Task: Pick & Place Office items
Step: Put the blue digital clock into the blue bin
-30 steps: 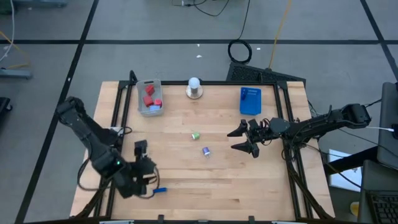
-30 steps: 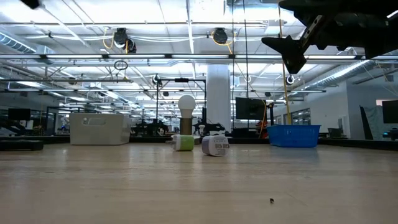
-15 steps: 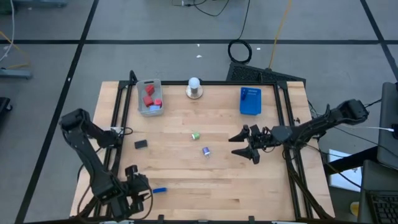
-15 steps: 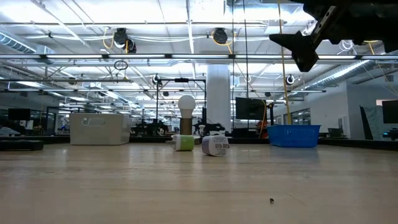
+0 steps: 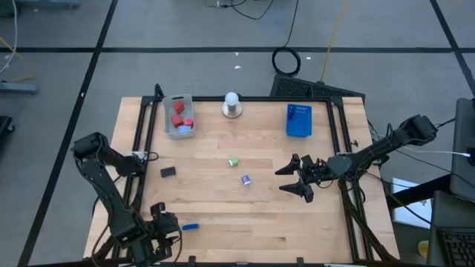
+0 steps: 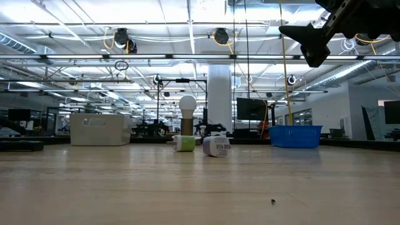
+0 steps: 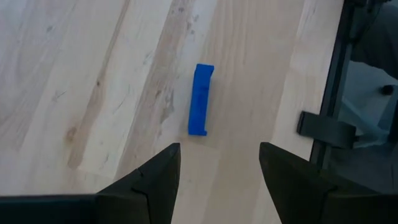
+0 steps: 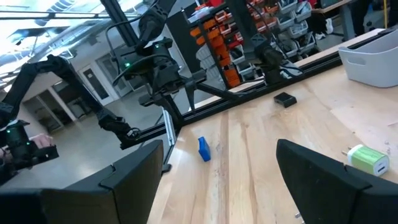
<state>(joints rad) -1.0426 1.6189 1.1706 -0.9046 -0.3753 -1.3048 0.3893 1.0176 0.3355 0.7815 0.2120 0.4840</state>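
A blue stick [image 5: 191,226] lies flat near the table's front left, also in the left wrist view [image 7: 200,99]. A black block [image 5: 168,171], a green item [image 5: 233,161] and a purple-and-white item [image 5: 246,179] lie on the table. My left gripper [image 5: 169,222] is open and empty, just left of the blue stick, with its fingers [image 7: 149,180] short of it. My right gripper [image 5: 286,180] is open and empty, above the table right of the purple item. It shows high in the low view [image 6: 306,44].
A grey tray [image 5: 179,116] holding red items stands at the far left. A blue tray [image 5: 298,120] stands at the far right. A white ball on a round base [image 5: 232,104] stands between them at the far edge. Black rails [image 5: 141,141] frame the table.
My left gripper has drawn back from beside the black block toward the table's near edge and now sits by the blue stick. My right gripper has moved a little toward the near and right edges. The items have stayed where they were.
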